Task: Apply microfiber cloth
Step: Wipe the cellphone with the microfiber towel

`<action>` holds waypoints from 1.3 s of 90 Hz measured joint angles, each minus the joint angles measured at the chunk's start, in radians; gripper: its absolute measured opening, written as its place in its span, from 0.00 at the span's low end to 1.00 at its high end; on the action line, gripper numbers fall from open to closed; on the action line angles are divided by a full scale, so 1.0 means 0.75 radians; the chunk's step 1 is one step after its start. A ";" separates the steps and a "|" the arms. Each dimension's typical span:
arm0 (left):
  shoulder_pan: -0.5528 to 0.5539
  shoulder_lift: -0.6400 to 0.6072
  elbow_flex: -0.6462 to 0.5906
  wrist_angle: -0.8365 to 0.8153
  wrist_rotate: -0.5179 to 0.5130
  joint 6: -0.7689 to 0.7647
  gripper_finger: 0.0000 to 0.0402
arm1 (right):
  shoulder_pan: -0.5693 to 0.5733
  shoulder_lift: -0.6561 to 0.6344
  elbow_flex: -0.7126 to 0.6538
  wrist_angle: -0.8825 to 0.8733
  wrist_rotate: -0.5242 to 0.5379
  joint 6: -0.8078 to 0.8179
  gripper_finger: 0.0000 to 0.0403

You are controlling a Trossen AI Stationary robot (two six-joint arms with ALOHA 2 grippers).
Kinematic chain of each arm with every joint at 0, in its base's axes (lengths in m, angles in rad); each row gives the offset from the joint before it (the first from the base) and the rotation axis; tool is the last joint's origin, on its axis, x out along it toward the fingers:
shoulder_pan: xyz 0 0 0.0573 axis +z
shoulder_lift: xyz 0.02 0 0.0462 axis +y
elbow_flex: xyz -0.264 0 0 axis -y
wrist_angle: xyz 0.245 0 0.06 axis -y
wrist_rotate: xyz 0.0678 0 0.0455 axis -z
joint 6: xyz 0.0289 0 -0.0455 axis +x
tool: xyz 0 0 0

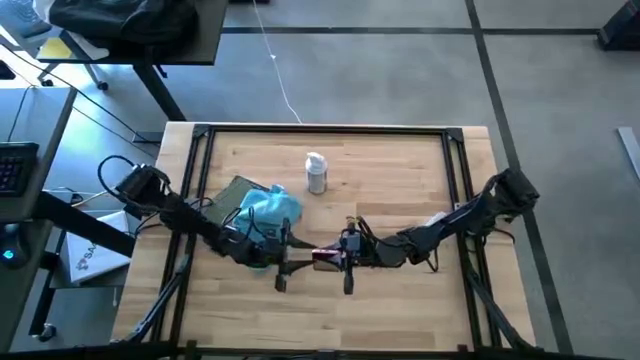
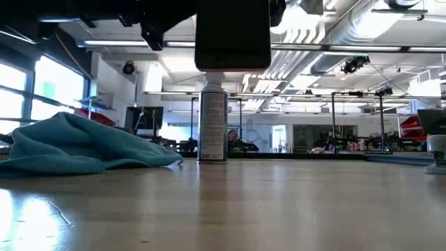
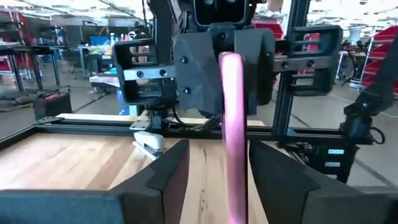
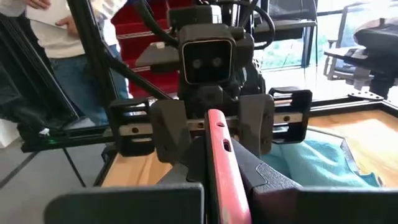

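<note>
Right hand clamped on pink phone (image 1: 327,256), left hand open around it, microfiber cloth (image 1: 268,210) beside, front table edge (image 1: 330,335) bare.

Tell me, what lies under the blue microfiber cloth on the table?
An olive-green pouch partly shows beneath the microfiber cloth; its covered part is hidden.

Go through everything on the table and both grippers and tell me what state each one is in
Cloth: crumpled in a heap on the table, not held.
Spray bottle: upright, standing free.
Green pouch: flat, partly under the cloth.
Pink phone: on edge, gripped at one end only.
Left gripper: open around the phone.
Right gripper: shut on the phone.
</note>
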 joint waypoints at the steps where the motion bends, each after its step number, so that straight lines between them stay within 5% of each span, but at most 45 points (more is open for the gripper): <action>1: 0.002 0.003 0.004 0.000 0.005 0.000 0.37 | 0.000 0.000 0.000 -0.001 0.000 0.000 0.00; 41: 0.058 0.055 0.084 -0.002 0.050 -0.010 0.35 | 0.000 0.000 0.000 -0.008 0.004 0.000 0.00; 75: 0.059 0.055 0.084 -0.018 0.119 -0.052 0.03 | 0.000 0.000 -0.001 -0.010 0.004 -0.003 0.00; 117: 0.059 0.055 0.084 -0.018 0.117 -0.045 0.09 | 0.000 0.000 -0.001 -0.001 0.003 -0.002 0.00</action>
